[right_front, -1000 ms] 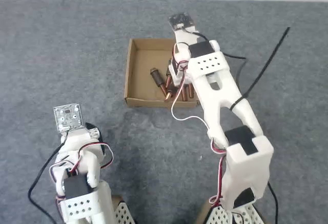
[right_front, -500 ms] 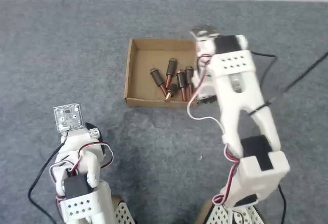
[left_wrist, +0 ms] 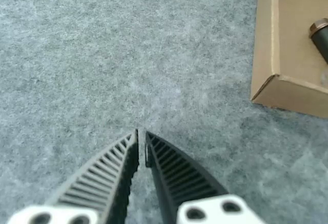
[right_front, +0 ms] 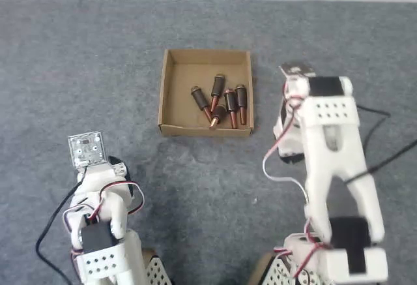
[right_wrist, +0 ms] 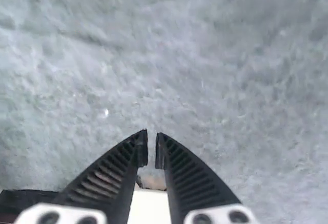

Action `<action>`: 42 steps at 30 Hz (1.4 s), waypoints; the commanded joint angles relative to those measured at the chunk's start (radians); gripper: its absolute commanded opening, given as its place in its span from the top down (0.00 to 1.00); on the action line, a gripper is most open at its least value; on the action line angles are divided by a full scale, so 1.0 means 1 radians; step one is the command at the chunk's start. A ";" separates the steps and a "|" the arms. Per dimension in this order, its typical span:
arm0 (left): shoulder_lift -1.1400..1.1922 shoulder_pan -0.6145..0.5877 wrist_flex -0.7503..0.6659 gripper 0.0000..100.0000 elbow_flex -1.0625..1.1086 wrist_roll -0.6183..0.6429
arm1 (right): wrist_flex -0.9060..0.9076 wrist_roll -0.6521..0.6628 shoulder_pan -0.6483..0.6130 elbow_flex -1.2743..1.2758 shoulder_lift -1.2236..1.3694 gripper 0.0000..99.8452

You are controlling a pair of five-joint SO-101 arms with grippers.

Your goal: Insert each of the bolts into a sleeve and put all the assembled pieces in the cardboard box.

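**Already boxed: the bolt pieces lie in the carton, both hands closed on nothing**

In the high view, a shallow, open brown cardboard box (right_front: 171, 89) sits on the grey, carpet-like tabletop (right_front: 98, 57). Inside it, gathered toward the near wall, lie the assembled pieces (right_front: 229, 100): short dark sleeves with copper-coloured bolt ends poking out. There seem to be five, some touching or overlapping.

The white left arm (right_front: 98, 223) is at the near left of the tabletop, well apart from the box. Its left hand (left_wrist: 141, 135) hangs over bare grey surface with its black ribbed fingers (left_wrist: 171, 162) pressed almost together and nothing between them. A corner of the box (left_wrist: 266, 55) and the dark end of one piece (left_wrist: 320, 34) show beyond it.

The white right arm (right_front: 329, 141) stands just right of the box, outside its wall. The right hand (right_wrist: 151, 138) is also closed to a thin slit, empty, above the grey tabletop (right_wrist: 230, 55).
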 commanded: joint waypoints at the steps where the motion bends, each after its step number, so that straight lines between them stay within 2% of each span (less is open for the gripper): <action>1: -0.011 0.003 0.002 0.98 -0.010 -0.008 | -0.099 0.017 0.045 0.166 -0.165 0.99; 13: -0.011 0.003 0.002 0.98 -0.010 -0.008 | -0.392 0.017 0.173 0.647 -0.581 0.99; 28: -0.011 0.003 0.002 0.98 -0.010 -0.008 | -0.727 0.017 0.176 1.175 -1.141 0.99; 35: -0.011 0.003 0.002 0.98 -0.010 -0.008 | -0.730 0.017 0.166 1.396 -1.501 0.99; 38: -0.011 0.003 0.002 0.98 -0.010 -0.008 | -0.588 0.015 0.165 1.389 -1.620 0.99; 42: -0.011 0.003 0.002 0.98 -0.010 -0.008 | -0.467 0.009 0.093 1.389 -1.612 0.99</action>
